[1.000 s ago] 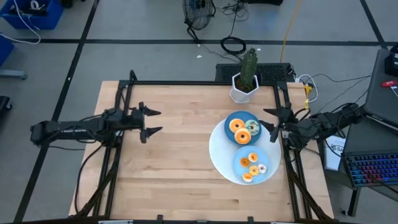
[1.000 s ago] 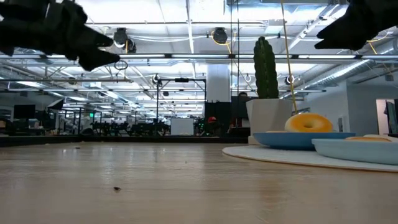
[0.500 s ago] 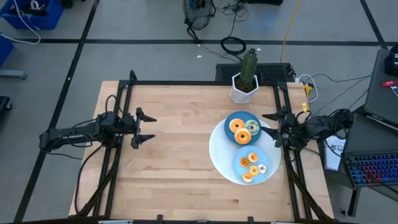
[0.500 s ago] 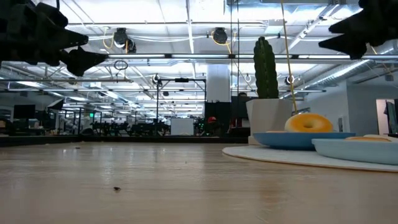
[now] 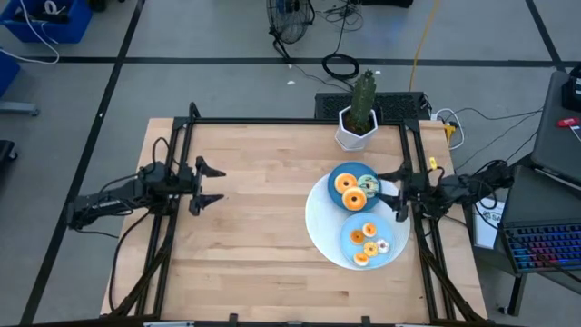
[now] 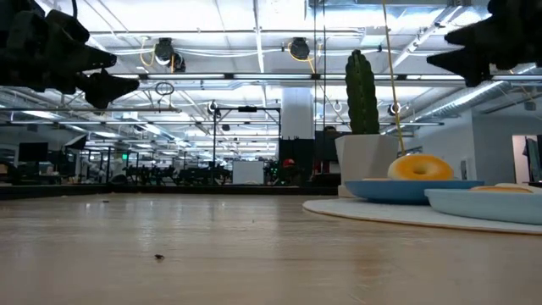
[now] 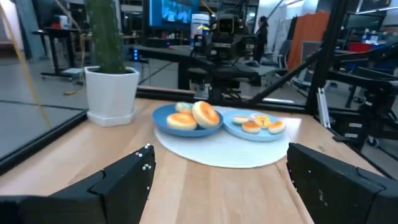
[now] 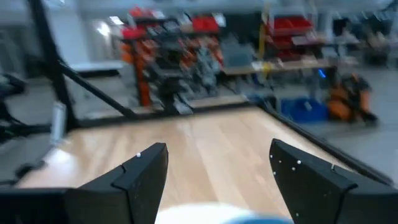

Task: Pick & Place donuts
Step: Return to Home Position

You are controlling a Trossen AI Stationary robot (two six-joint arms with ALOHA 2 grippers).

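Observation:
Two blue plates rest on a large white disc [image 5: 320, 222] at the table's right. The far plate [image 5: 354, 173] carries two orange donuts [image 5: 345, 184] and a green-and-white donut [image 5: 368, 188]. The near plate [image 5: 388, 238] carries several small donuts [image 5: 368, 241]. My left gripper [image 5: 214, 185] hangs open above the table's left part, pointing level toward the plates [image 7: 249, 130]. My right gripper [image 5: 392, 194] hangs open at the disc's right rim, above the plates, pointing toward the table's left. Neither has anything between its fingers.
A cactus in a white pot [image 5: 356, 123] stands at the far edge, just beyond the far plate. Black frame rails [image 5: 272, 122] run along the far, left and right edges. Bare wood [image 5: 263, 227] lies between the left gripper and the disc.
My left gripper has drawn back toward the table's left edge and sunk a little. My right gripper has come down somewhat and turned at the disc's right rim. Both have stayed open. The donuts and plates have not moved.

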